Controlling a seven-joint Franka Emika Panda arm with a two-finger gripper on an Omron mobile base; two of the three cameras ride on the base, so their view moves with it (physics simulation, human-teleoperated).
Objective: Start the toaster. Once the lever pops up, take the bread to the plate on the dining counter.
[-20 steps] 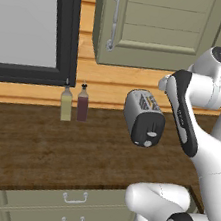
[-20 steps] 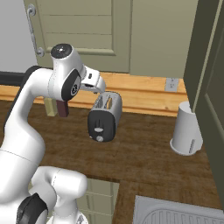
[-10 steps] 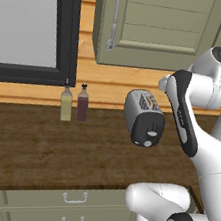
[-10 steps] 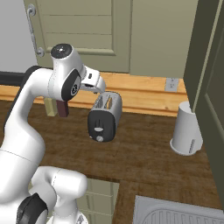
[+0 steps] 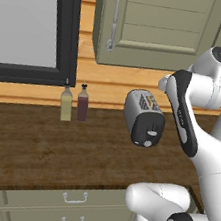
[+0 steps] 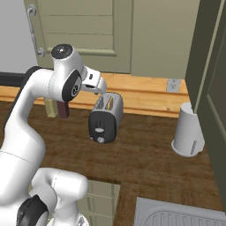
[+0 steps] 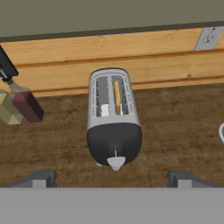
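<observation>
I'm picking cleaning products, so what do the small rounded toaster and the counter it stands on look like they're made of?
The small rounded silver-grey toaster: looks like brushed metal, with a soft grey sheen on its body; its black end face is matte, perhaps plastic. The dark brown countertop: wood by its visible grain, low sheen; being rendered, it could be laminate.

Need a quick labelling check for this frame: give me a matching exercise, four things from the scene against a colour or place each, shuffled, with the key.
Things:
1. toaster
2. dark red bottle
3. white canister
4. wall socket

Descriptions:
A. stands on the counter to the right of the toaster, near the tall cabinet
B. on the wooden back panel, above the counter
C. silver-grey body with a black end face, a slice in one slot
D. beside a pale yellow-green bottle, under the window frame

Pairs: 1-C, 2-D, 3-A, 4-B
</observation>
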